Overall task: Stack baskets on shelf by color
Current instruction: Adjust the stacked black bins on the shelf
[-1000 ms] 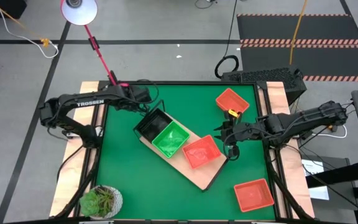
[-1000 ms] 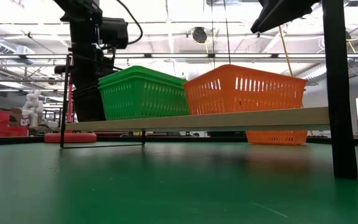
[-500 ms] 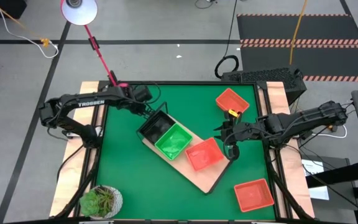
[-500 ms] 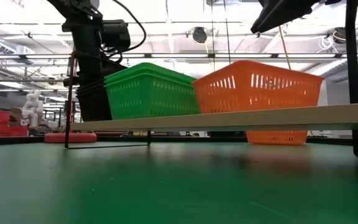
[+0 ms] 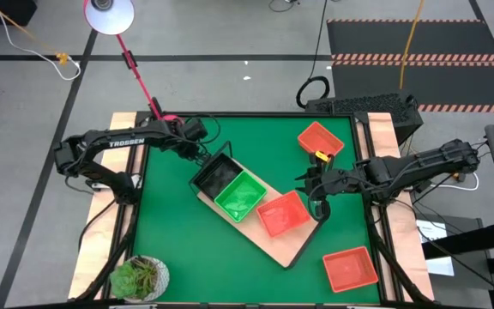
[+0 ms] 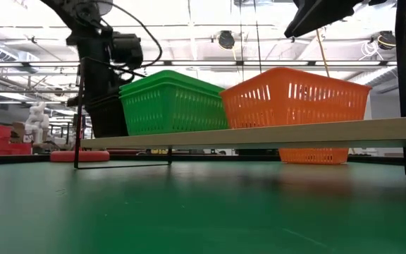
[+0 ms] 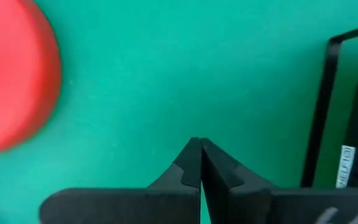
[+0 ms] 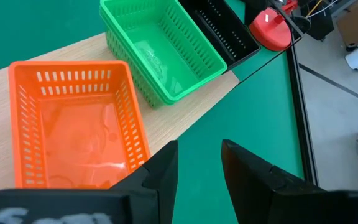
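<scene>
The light-wood shelf (image 5: 286,249) lies slantwise on the green mat. It carries a black basket (image 5: 213,175), a green basket (image 5: 241,194) and a red-orange basket (image 5: 279,212) in a row. Two more red-orange baskets rest on the mat, one at the far right (image 5: 319,138) and one at the near right (image 5: 350,268). My left gripper (image 5: 204,156) is shut and points down at the mat beside the shelf's black wire end frame (image 7: 327,112), apart from it in the left wrist view (image 7: 199,149). My right gripper (image 8: 199,163) hangs open above the shelf's other end, over the mat, and holds nothing.
A red lamp base (image 7: 8,74) sits on the mat close behind my left gripper, and its rod leans out to the lamp head (image 5: 108,13). A potted plant (image 5: 141,276) stands at the near left corner. Bare mat lies along the near edge (image 6: 189,212).
My left gripper has sunk toward the mat and tipped more steeply downward by the shelf's far-left end. The shelf with its three baskets has slid a little toward the table's right and near edges. My right arm has kept still.
</scene>
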Controlling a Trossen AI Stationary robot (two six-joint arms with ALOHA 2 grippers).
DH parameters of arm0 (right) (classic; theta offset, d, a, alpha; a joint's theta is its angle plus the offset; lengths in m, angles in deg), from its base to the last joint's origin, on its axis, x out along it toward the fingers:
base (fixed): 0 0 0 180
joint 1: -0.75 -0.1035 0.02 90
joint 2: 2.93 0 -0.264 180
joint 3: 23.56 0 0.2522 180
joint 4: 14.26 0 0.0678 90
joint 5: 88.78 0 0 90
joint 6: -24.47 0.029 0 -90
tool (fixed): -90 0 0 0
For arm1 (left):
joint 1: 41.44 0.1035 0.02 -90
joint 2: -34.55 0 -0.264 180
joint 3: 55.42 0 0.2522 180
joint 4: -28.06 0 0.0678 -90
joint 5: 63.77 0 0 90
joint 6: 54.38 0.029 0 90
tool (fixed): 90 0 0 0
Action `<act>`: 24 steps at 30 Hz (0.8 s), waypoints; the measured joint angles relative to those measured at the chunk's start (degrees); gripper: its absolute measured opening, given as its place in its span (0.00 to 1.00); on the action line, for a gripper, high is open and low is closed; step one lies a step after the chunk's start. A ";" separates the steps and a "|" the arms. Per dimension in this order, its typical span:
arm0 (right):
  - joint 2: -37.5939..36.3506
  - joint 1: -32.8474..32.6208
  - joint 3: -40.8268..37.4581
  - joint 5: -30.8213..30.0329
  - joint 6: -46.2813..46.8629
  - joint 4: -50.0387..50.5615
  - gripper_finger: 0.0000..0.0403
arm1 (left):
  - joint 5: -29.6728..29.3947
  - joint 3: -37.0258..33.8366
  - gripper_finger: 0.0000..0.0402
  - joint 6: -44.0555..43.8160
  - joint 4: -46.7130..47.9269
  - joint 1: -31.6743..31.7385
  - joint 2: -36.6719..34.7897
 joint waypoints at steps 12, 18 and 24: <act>0.00 0.01 0.00 0.02 0.00 0.10 0.29 | 14.43 -6.69 0.00 5.01 -14.29 0.23 0.00; 0.00 -0.01 0.00 0.04 0.00 0.24 0.29 | 16.09 -6.69 0.00 5.56 -15.17 -1.80 0.00; 0.00 0.00 0.00 0.02 0.00 0.22 0.29 | 17.27 -6.69 0.00 5.55 -15.83 -3.75 0.00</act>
